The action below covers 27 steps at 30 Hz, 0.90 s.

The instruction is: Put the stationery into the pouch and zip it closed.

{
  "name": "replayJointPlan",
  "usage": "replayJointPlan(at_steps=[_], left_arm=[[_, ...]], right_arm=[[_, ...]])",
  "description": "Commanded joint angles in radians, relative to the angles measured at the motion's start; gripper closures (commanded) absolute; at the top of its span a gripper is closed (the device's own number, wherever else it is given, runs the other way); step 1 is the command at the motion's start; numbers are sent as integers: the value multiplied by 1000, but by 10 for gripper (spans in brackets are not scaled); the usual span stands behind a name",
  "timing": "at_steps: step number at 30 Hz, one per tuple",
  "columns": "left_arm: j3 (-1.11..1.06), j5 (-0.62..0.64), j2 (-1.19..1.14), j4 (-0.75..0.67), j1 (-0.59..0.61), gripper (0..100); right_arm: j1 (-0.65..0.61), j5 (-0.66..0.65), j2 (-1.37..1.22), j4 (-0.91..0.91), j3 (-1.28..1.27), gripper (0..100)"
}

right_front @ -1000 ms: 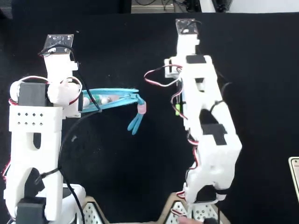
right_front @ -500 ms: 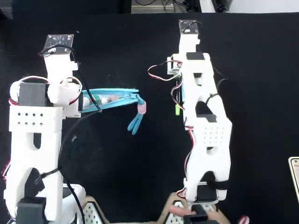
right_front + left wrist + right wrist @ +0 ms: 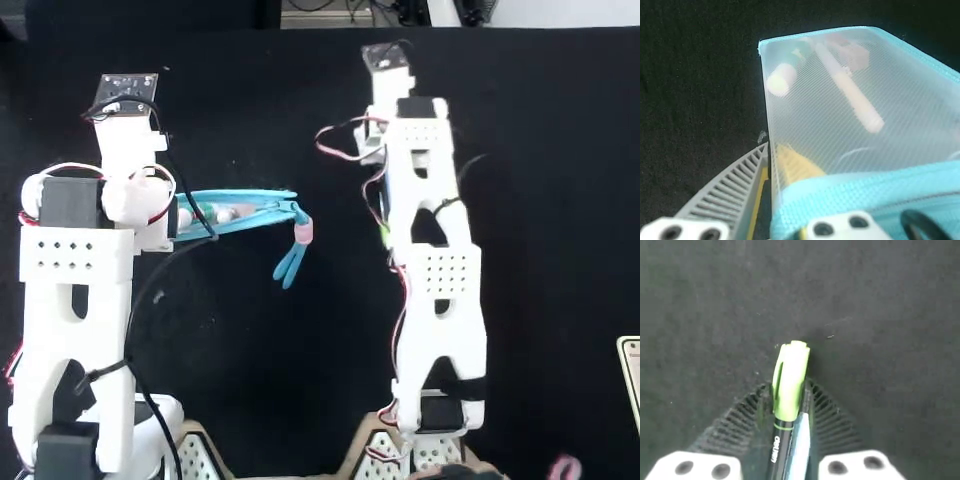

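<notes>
The clear pouch (image 3: 240, 212) with teal zip edging is held up on its edge by my left gripper (image 3: 180, 218), which is shut on one end. Its blue zip tassel (image 3: 292, 258) with a pink bead hangs at the other end. Up close, the pouch (image 3: 850, 110) holds a pen, a white cylinder and other small pieces, and my left gripper (image 3: 771, 170) clamps its corner. My right gripper (image 3: 788, 392) is shut on a black pen with a green cap (image 3: 789, 380), with a light blue item beside it. That green cap (image 3: 385, 237) pokes out under the right arm, right of the pouch.
Black cloth (image 3: 550, 200) covers the table. A beige card (image 3: 631, 380) lies at the right edge. Both arm bases (image 3: 200, 455) stand at the front edge. A gap of open cloth separates the tassel from the right arm.
The right arm has straightened, and its wrist has shifted a little left, and its gripper has come down and closed on the pen. The left arm and the pouch have not moved.
</notes>
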<state>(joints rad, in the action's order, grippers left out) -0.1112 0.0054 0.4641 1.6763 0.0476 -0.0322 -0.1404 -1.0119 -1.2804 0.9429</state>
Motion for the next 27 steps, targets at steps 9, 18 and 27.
replayJointPlan(at_steps=[9,18,27], left_arm=[[-5,2,0,3,-8,970],[-5,2,0,3,-10,970],[-4,2,-3,-5,-10,970]], right_arm=[[49,2,21,-486,552,988],[265,-14,27,-486,392,988],[457,-163,97,-486,139,988]])
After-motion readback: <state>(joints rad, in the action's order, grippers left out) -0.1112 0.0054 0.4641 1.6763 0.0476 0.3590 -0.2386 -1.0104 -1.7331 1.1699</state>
